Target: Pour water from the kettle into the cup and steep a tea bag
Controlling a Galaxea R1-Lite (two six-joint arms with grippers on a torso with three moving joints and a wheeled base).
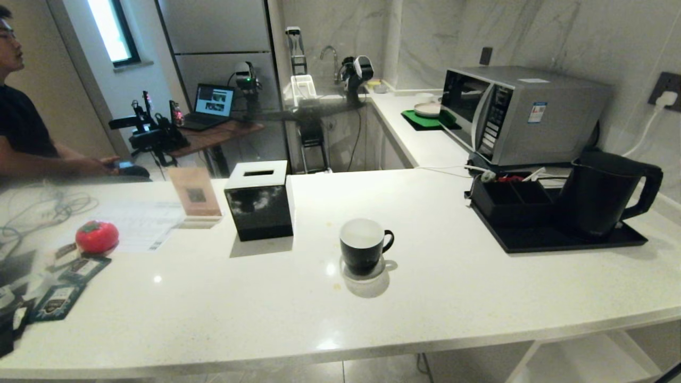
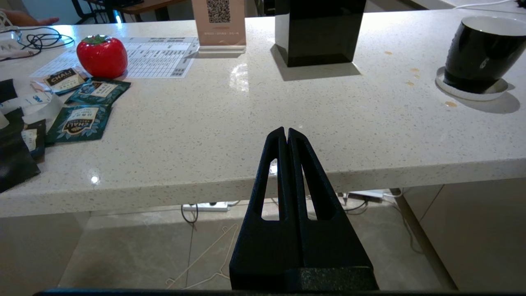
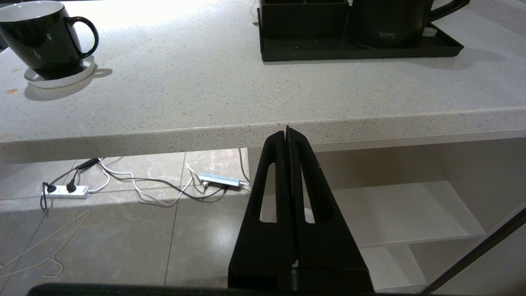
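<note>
A small glossy black mug (image 1: 364, 246) with a white inside is being carried upright on a round white coaster (image 1: 364, 270), near the middle of the pale speckled stone counter (image 1: 436, 298) and closer to its front edge; its small ear handle is being pointed toward the counter's right end. A tall matte-black electric kettle (image 1: 604, 191), slightly tapered, is being held upright on a low black tray (image 1: 558, 239) at the right end, its loop handle facing right; faint lettering is being shown low on its body in the right wrist view, too small to be made out. Flat dark teal sachets (image 2: 82, 121) printed "CHALI" are being left scattered at the left end, beside a shiny red tomato-shaped object (image 2: 102, 55). A glossy black cube tissue box (image 1: 259, 201) is being seen behind the mug. The left gripper (image 2: 286, 132) and the right gripper (image 3: 287, 132) are being kept before the front edge, jaws pressed together on nothing.
</note>
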